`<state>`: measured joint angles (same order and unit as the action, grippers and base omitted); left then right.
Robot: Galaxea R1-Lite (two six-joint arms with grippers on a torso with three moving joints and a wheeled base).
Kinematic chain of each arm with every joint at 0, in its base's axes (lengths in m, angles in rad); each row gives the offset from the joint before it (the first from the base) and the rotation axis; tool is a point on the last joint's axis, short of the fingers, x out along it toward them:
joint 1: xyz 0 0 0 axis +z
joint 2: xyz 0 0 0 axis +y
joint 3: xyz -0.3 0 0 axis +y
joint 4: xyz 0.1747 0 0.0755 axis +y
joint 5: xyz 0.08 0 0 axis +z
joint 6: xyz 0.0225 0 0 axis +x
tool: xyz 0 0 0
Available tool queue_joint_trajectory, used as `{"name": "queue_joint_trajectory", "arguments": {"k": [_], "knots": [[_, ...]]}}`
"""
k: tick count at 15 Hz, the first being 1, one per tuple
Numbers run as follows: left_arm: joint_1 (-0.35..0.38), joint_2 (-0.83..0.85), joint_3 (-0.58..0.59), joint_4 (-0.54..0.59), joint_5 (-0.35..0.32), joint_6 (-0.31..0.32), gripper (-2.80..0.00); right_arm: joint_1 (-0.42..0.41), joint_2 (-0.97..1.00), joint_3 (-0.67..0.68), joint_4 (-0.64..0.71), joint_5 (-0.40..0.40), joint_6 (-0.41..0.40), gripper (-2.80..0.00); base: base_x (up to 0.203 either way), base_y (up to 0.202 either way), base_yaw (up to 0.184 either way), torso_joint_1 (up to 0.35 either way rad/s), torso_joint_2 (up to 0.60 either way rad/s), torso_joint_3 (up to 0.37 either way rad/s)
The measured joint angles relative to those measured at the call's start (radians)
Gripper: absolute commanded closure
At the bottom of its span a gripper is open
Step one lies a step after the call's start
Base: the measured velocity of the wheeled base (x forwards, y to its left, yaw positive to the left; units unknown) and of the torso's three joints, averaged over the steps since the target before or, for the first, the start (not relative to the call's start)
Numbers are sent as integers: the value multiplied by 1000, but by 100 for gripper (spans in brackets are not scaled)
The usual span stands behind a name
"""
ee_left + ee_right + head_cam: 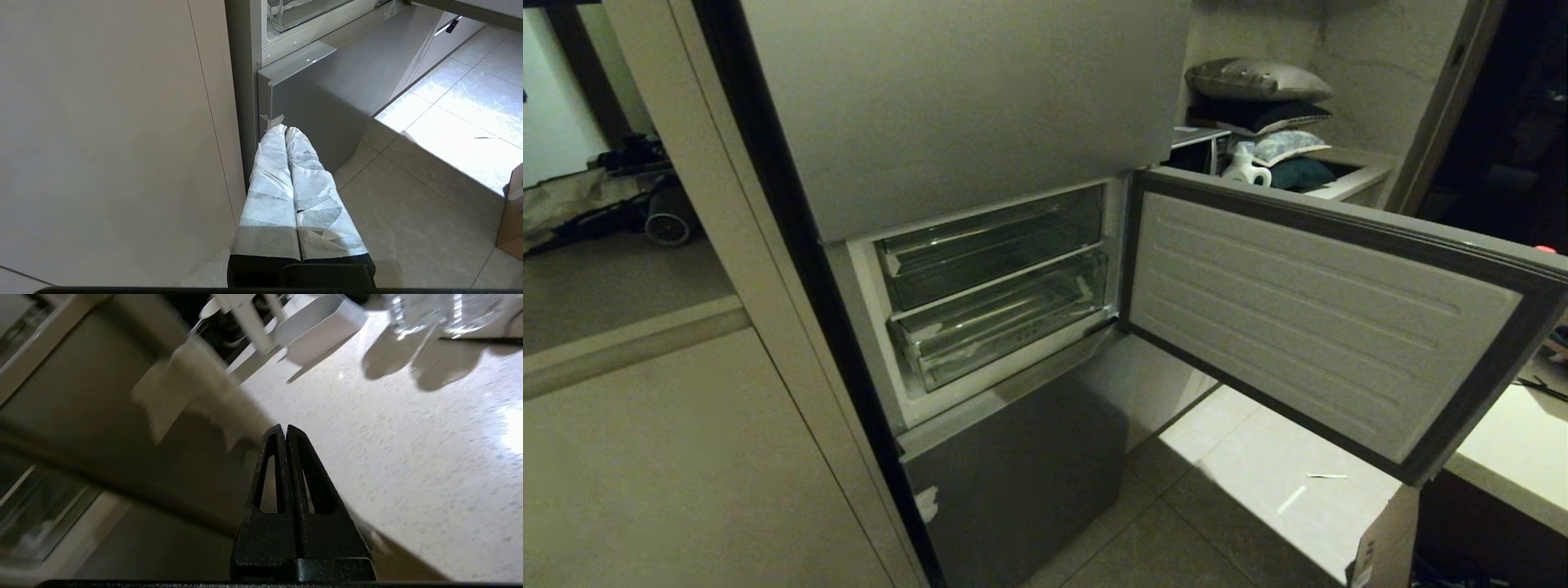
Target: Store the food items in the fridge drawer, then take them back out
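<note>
Fridge: door swung wide right of it, drawer inside, pushed in. Food not in my views. Right gripper over tabletop, jaws closed, empty; left gripper below fridge, same. Risk: arm clipping door edge.

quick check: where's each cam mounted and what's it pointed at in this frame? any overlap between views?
Head: on the robot's head, looking down at the grey fridge, open door, clear drawers; no arm shows.
Left wrist: behind the left end effector, wrapped fingers shut, low by the fridge's lower panel and floor tiles.
Right wrist: behind the right end effector, black fingers shut, over a pale speckled counter.
Shared: head and left wrist both show the fridge's lower panel and sunlit floor.
</note>
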<state>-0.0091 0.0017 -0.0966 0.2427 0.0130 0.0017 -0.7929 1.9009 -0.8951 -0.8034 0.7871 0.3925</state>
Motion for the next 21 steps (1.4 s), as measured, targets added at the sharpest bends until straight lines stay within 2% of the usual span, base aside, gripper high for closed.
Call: {"name": "queue_joint_trajectory", "arguments": {"k": [4, 9, 16, 21], "knots": [[0, 0, 0, 0, 0, 0, 0, -13, -33, 45, 1, 69, -2, 0, 0, 0, 0, 0, 0, 0], [0, 0, 0, 0, 0, 0, 0, -96, -85, 81, -1, 71, 2, 0, 0, 0, 0, 0, 0, 0], [0, 0, 0, 0, 0, 0, 0, -113, 55, -93, 2, 77, 26, 0, 0, 0, 0, 0, 0, 0], [1, 0, 0, 0, 0, 0, 0, -92, 125, -128, 3, 185, 45, 0, 0, 0, 0, 0, 0, 0]]}}
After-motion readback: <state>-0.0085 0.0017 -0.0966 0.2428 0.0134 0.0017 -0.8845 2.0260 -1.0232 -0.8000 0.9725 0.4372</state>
